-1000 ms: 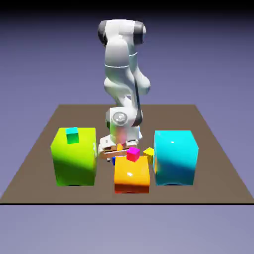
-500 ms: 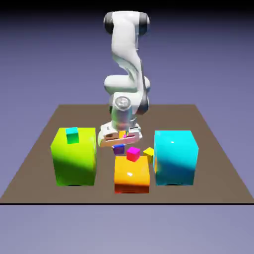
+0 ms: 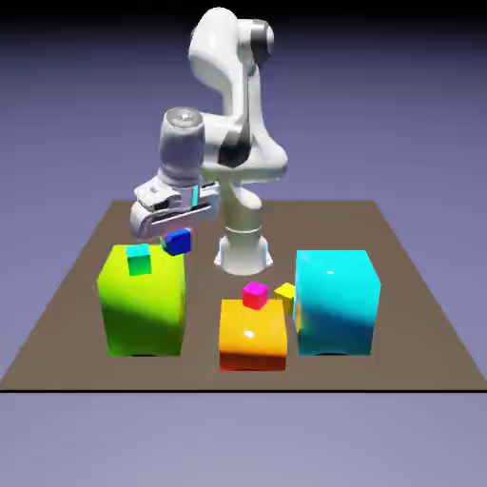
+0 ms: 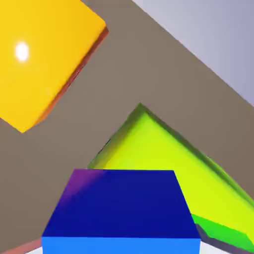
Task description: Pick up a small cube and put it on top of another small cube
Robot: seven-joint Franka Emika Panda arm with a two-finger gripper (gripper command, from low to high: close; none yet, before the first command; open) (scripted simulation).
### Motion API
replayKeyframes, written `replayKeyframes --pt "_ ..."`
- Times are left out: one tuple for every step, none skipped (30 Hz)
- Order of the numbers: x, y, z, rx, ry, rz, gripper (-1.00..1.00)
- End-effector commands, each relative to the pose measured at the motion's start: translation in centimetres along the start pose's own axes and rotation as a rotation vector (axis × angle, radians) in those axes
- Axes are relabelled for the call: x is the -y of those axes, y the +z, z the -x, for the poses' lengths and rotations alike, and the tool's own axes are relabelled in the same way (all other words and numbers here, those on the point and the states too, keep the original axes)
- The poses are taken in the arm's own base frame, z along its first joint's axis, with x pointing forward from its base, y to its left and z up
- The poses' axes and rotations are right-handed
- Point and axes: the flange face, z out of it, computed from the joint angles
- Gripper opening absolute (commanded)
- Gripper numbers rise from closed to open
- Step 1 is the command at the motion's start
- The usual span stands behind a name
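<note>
The claw (image 3: 177, 240) grips the blue cube (image 4: 121, 206) near the teal cube (image 3: 139, 259); coming in too low could knock that cube off the green block (image 3: 144, 309).

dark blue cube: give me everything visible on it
The dark blue cube is small, plain and smooth-looking, with flat faces and straight edges; a brighter blue face and a faint purple tint show in the hand view. It is gripped by the end effector, held off the table, near the teal cube on the green block. Its underside is hidden in the hand view.
</note>
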Motion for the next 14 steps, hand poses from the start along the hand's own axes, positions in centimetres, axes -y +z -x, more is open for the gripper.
replayKeyframes --pt "-1.4 -0.9 0.1 -0.004 -0.022 0.008 -1.00" --pt "-2.7 -1.7 0.2 -0.006 -0.044 0.014 -1.00" --pt "-4.1 -2.6 0.4 -0.007 -0.065 0.021 -1.00" --pt "-4.7 -2.5 0.7 0.011 -0.079 0.032 -1.00" --pt "-4.2 -1.6 0.9 0.037 -0.081 0.043 -1.00" --pt "-4.2 -1.6 0.9 0.037 -0.081 0.043 -1.00" --pt "-4.2 0.0 0.7 0.037 -0.081 0.044 -1.00" --pt "-4.2 1.6 0.7 0.037 -0.081 0.044 -1.00" --pt "-4.2 3.2 0.7 0.037 -0.081 0.044 -1.00" --pt "-4.1 4.8 0.7 0.037 -0.081 0.043 -1.00" --pt "-4.1 5.3 0.8 0.037 -0.081 0.043 -1.00" --pt "-4.1 5.3 0.8 0.037 -0.081 0.043 1.00" --pt "-4.1 5.3 0.8 0.037 -0.081 0.043 1.00" --pt "-4.2 3.7 0.7 0.037 -0.081 0.044 1.00"
